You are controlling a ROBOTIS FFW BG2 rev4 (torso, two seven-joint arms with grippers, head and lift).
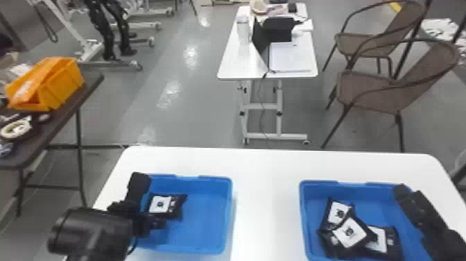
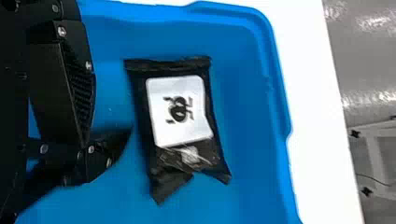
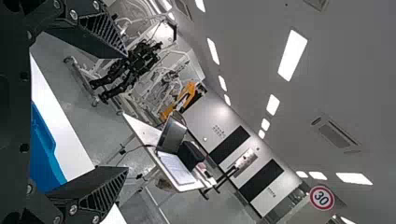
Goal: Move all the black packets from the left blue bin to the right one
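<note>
The left blue bin (image 1: 204, 178) holds a black packet (image 1: 175, 204) with a white label, lying by its left side. At that side of the bin is my left gripper (image 1: 151, 201), open, its fingers spread beside the packet. In the left wrist view the packet (image 2: 180, 112) lies flat on the bin floor, apart from the left gripper (image 2: 108, 135). Several black packets (image 1: 350, 233) overlap in the right blue bin (image 1: 305, 215). My right gripper (image 1: 411, 196) is over that bin's right side; in the right wrist view the right gripper (image 3: 126, 112) stands open and empty.
Both bins stand on a white table (image 1: 267, 208), with a gap between them. Beyond it are a smaller white table (image 1: 232, 64) with a laptop and brown chairs (image 1: 374, 90). An orange box (image 1: 62, 86) sits on a dark table to the left.
</note>
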